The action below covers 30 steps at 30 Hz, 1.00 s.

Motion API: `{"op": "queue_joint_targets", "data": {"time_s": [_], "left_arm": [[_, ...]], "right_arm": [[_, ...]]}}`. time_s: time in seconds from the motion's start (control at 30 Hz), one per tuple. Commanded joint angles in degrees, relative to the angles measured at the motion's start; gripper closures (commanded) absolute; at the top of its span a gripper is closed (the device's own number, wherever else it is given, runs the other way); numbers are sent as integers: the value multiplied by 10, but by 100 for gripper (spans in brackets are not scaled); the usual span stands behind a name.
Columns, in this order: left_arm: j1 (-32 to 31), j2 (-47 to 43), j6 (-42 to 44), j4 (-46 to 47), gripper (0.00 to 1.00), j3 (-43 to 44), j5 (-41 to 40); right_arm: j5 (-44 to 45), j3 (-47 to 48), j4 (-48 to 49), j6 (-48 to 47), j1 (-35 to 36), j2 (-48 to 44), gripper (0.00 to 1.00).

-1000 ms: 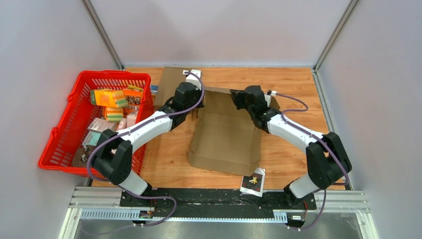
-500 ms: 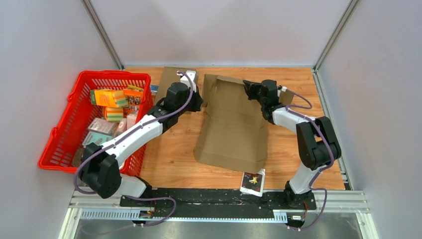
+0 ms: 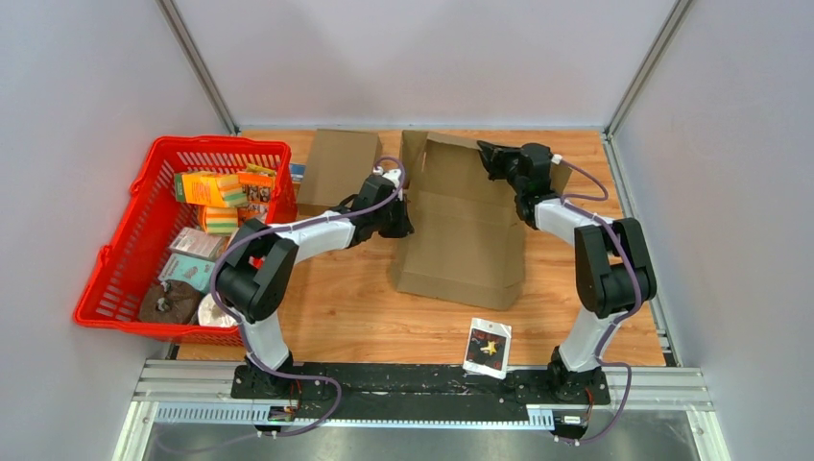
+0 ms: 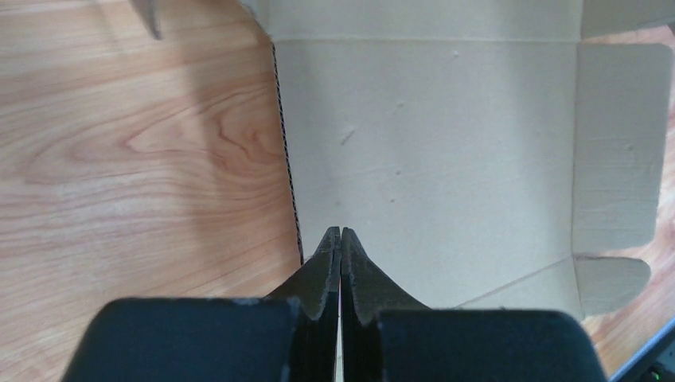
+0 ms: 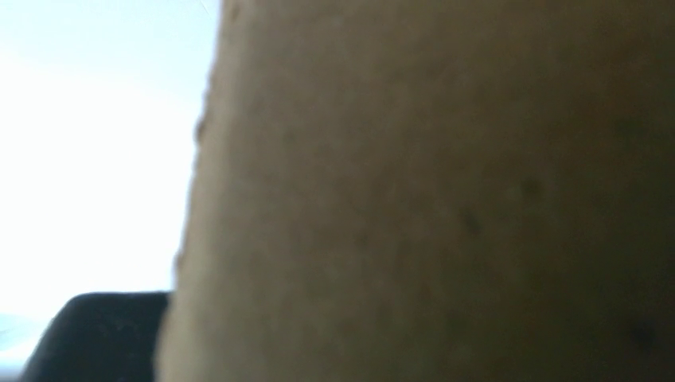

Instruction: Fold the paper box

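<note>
**Box slid away and to the right, far panel lifted**

Since half a second ago the paper box [image 3: 461, 245] has shifted away from my bases and to the right, and its far panel [image 3: 443, 165] stands steeper. My left elbow has swung toward the middle of the table.

The box lies open on the wooden table [image 3: 336, 307] between my two arms, its long axis running near to far with a slight lean. My left gripper [image 3: 401, 219] sits at its left edge. In the left wrist view the fingers are pressed together with nothing between them, their tips over the flat sheet just inside the cut edge, and the rest of the panel spreads away to their right. My right gripper [image 3: 491, 156] is near the middle of the raised panel's far edge. Its own camera shows only blurred cardboard [image 5: 438, 199], so I cannot tell whether those fingers pinch it.

The raised panel is nearer my right arm. I judge the fold turns on the crease across the box, with my left fingers pinning the base.
</note>
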Motion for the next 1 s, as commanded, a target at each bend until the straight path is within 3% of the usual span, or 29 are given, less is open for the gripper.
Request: {"op": "queue_joint_targets", "data": {"time_s": [0.0,0.13,0.27,0.5,0.63,0.7,0.73,0.83,0.97], "left_arm": [[9,-12,-30,2,100,3,-81],[24,21,-62,-86,100,26,-143],[34,55,-75,-109,100,30,-177],[37,64,-76,-92,100,28,-169],[36,20,-56,-12,100,-15,-147],[36,-25,-30,26,95,-42,-134],[36,-42,-21,40,84,-50,-129],[37,-100,20,58,65,-66,-130],[64,-131,49,15,63,-15,-163]], "right_arm": [[-37,15,41,-19,-11,4,92],[-81,1,53,-54,-19,4,90],[-138,1,57,-124,-26,9,91],[-133,-72,117,-233,-17,-21,96],[-113,-113,147,-255,-14,-24,99],[-109,-136,186,-246,-14,-23,99],[-110,-136,185,-244,-14,-21,99],[-116,-131,185,-246,-13,-26,99],[-109,-134,177,-250,-14,-38,99]]}}
